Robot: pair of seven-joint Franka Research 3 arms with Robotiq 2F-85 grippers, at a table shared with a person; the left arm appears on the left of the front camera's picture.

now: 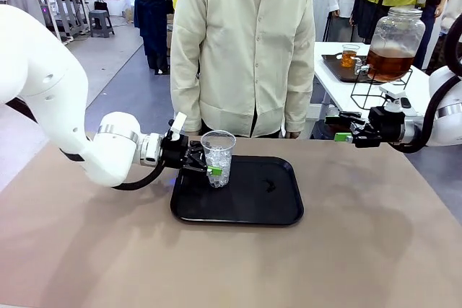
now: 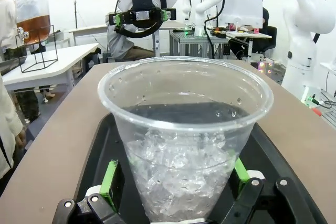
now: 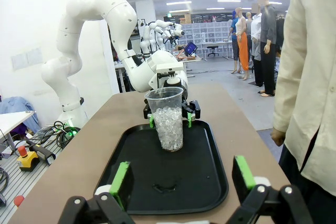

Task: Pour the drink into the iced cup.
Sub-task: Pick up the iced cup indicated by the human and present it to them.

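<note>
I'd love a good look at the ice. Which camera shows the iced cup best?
The left wrist view: the iced cup stands right before the lens, each ice chunk distinct. The front view shows it small on the black tray; the right wrist view, farther off.

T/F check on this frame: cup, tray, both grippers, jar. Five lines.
1. The cup stands upright on the black tray with ice in it. True.
2. The left gripper is shut beside the cup. False: it is open, one finger on each side of the cup.
3. The right gripper holds the jar. False: it is open and empty; the jar sits on a wire stand on a side table.
4. The jar holds brown drink. True.
5. The cup contains brown drink. False: just ice.
</note>
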